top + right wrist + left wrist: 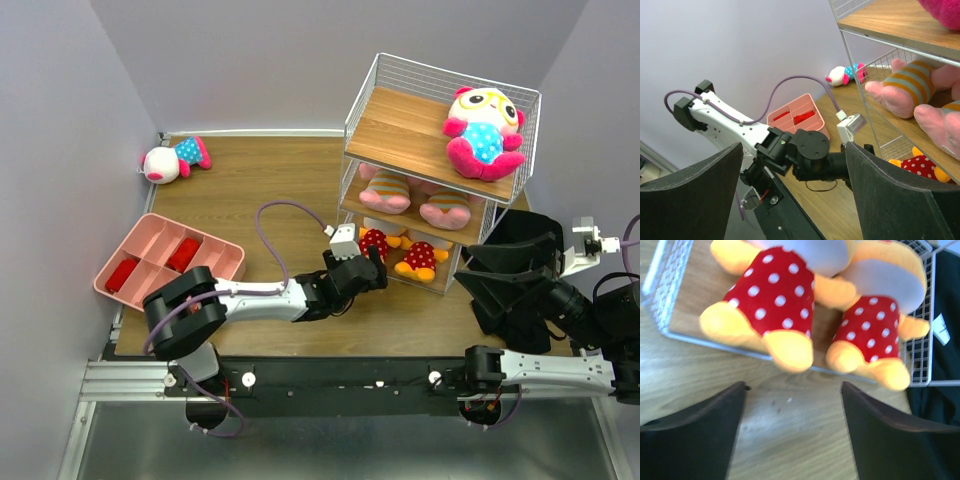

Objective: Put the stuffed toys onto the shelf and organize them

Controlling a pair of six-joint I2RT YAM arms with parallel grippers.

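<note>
**A:** Where do the toys sit?

**B:** Five are on the shelf (400, 125). A white-faced toy (485, 132) sits upright on the top tier. The left pig (385, 190) and right pig (447, 210) share the middle tier. The left yellow toy (375, 242) and right yellow toy (421, 258) share the bottom one. The second white-faced toy (175, 158) lies on the table (260, 190) at its far left corner, well apart from the shelf.

**A:** Anything hidden?

**B:** The upper boards cover the heads of the pigs and yellow toys from above. The left wrist view cuts the yellow heads off at its top edge.

**A:** Edges and room?

**B:** The yellow toys' feet hang over the bottom tier's front wire. Bare wood lies between those feet and the left gripper (372, 268), whose fingers are spread with nothing between them. The right gripper (475, 272) is just beside the shelf's right front corner, also spread and empty.

**A:** Any writing?

**B:** Only a small white tag (942, 330) on a black form at the right, too blurred to read. The pink tray (215, 250) near the left arm holds red pieces (185, 252).
</note>
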